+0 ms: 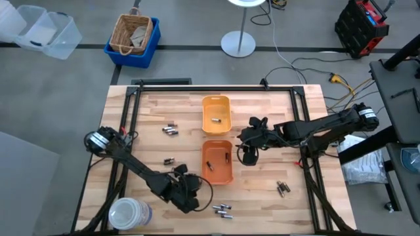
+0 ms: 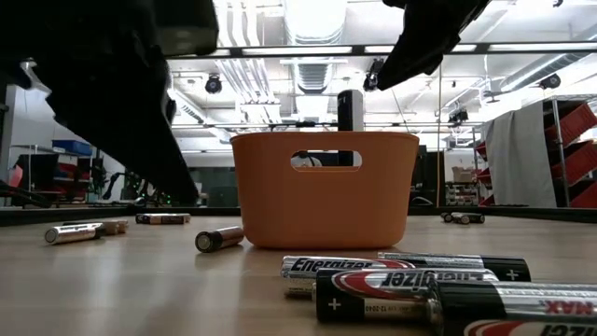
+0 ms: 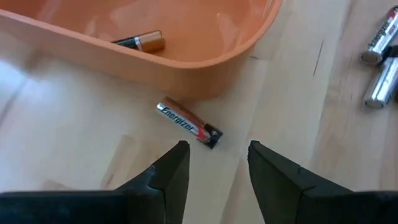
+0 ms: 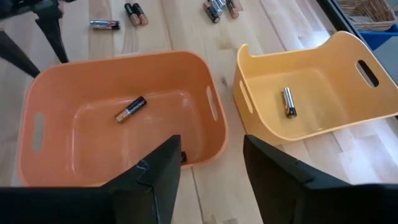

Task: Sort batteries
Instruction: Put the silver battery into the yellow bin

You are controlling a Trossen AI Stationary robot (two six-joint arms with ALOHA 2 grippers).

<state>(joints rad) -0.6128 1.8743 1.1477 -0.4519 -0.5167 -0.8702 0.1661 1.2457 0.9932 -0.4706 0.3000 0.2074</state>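
Note:
An orange tray point(image 1: 216, 172) stands mid-table with two batteries point(image 4: 130, 109) in it. Beyond it, a yellow-orange tray point(image 1: 216, 105) holds another battery point(image 4: 288, 101). My left gripper point(image 3: 217, 149) is open near the orange tray's near-left corner, and a loose battery point(image 3: 188, 122) lies on the wood just ahead of its fingertips, untouched. My right gripper point(image 4: 211, 146) hovers open at the orange tray's right side point(image 1: 248, 156), holding nothing. More batteries lie loose on the table at far left point(image 1: 170, 130), left point(image 1: 168, 160), near edge point(image 1: 223, 210) and right point(image 1: 282, 189).
A clear round container point(image 1: 129, 213) stands at the table's near-left corner, close to my left arm. Black frame rails point(image 1: 128, 124) run along the table's sides. A blue bin with a wicker basket point(image 1: 133, 36) sits on the floor beyond the far edge.

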